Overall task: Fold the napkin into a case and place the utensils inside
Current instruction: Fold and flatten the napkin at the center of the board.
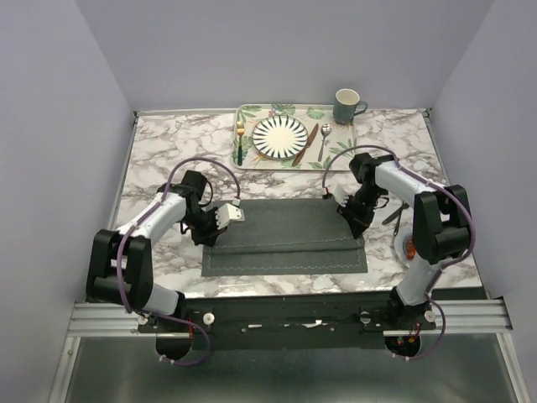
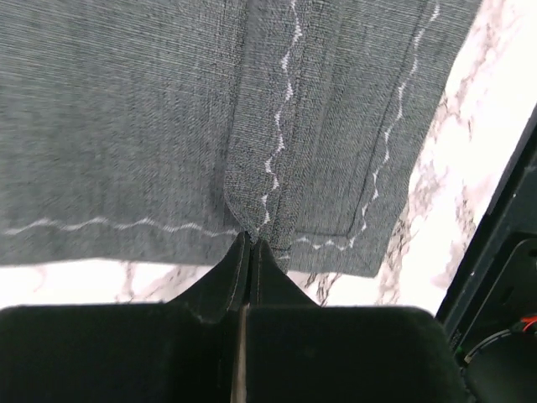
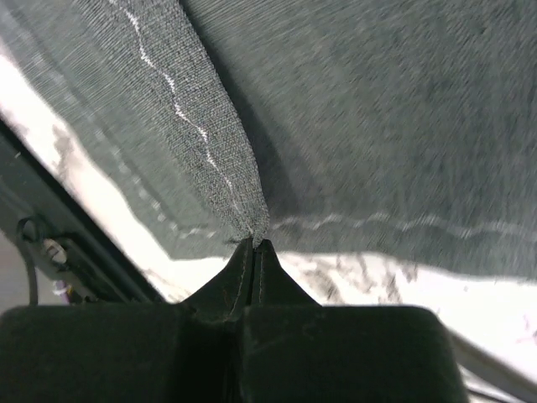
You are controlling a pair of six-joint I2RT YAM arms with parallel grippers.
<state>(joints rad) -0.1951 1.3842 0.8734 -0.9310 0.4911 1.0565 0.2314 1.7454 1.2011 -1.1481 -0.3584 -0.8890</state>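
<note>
grey napkin (image 1: 285, 239), long axis left-right

Marble table (image 1: 159, 151), dark grey napkin (image 1: 285, 239) partly folded, leafy tray (image 1: 344, 144) behind, mug (image 1: 346, 107) perhaps touching it

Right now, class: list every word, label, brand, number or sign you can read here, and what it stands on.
None readable. The dark grey stitched cloth napkin, leaf-patterned tray, striped round plate and teal ceramic mug show only pattern or plain colour at this size.
</note>
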